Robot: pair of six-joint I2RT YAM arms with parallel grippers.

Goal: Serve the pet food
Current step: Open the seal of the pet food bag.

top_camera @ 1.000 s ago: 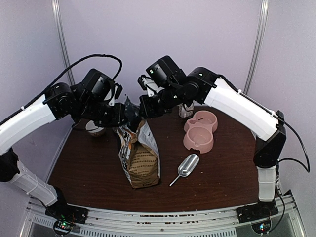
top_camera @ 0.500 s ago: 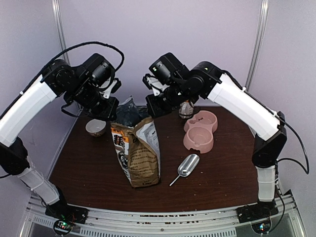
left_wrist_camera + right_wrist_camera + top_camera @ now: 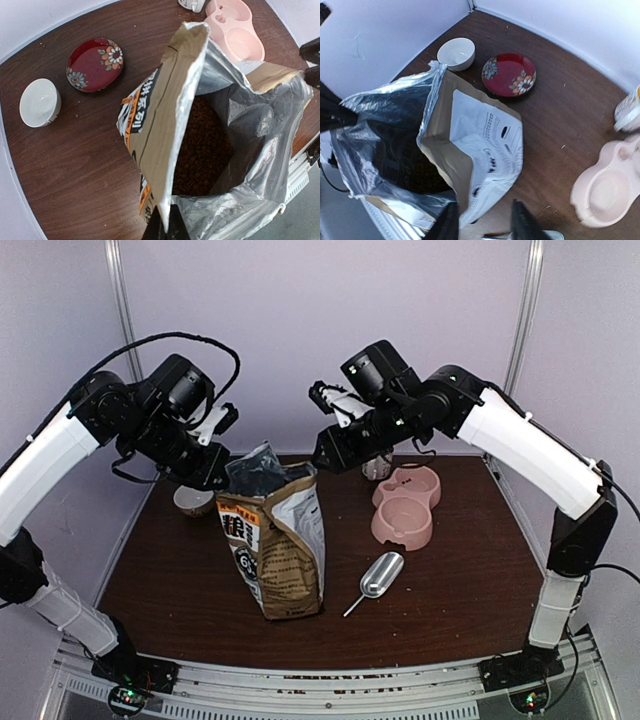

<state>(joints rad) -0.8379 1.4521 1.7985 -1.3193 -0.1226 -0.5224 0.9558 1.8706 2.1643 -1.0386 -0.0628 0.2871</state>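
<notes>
The tall tan paper bag [image 3: 275, 550] with orange band stands upright at the table's middle, its foil-lined mouth spread open. Brown kibble [image 3: 202, 145] shows inside it in the left wrist view. My left gripper [image 3: 222, 472] is shut on the bag's top rim at its left corner, and its fingertips [image 3: 167, 227] pinch the folded edge. My right gripper [image 3: 325, 455] hovers just right of the bag's top, open. In the right wrist view the bag's [image 3: 485, 135] lower edge hangs loose between that gripper's spread fingers [image 3: 484, 222], near the left one.
A pink double pet bowl [image 3: 405, 505] sits right of the bag, with a metal scoop [image 3: 380, 575] in front of it. A white bowl [image 3: 192, 500] and a red flowered saucer [image 3: 95, 64] lie behind the bag at left. A small cup [image 3: 378, 468] stands at the back.
The right gripper has drawn back up and to the right, off the bag's top. The left arm has lifted and shifted left with the rim. The bag stands straighter and its mouth is wider.
</notes>
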